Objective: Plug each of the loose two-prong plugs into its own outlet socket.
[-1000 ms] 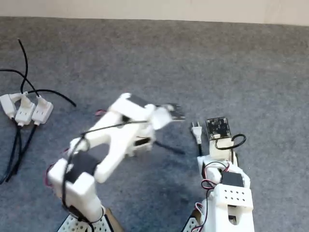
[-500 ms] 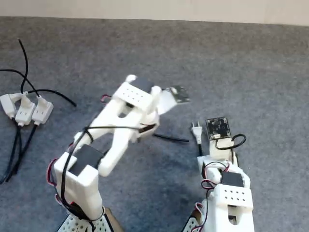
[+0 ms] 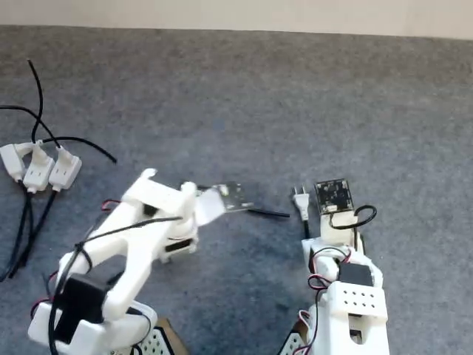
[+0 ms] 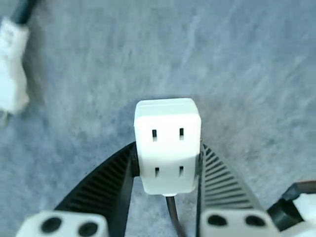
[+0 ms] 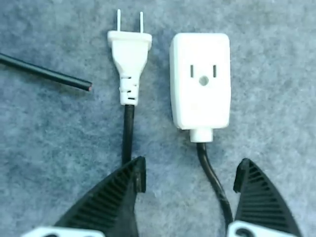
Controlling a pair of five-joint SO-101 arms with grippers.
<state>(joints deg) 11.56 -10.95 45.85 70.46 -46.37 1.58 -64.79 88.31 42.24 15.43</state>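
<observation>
Pulled back toward its base just now, my left gripper is clamped on an outlet socket sitting between its fingers. Right gripper is wide open, with a loose plug and second socket side by side just past its fingertips. Pairing step, I reckon: grab that plug next, then line up the prongs.

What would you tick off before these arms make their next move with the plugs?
1. Left gripper shut on outlet socket: ok, clamped on both sides.
2. Held socket's slots unblocked: ok.
3. Right gripper open: ok.
4. Two-prong plug has straight prongs: ok.
5. Plug centred between right gripper's fingers: not ok, its cord runs beside one finger.
6. Plug fits the held socket: cannot tell.
</observation>
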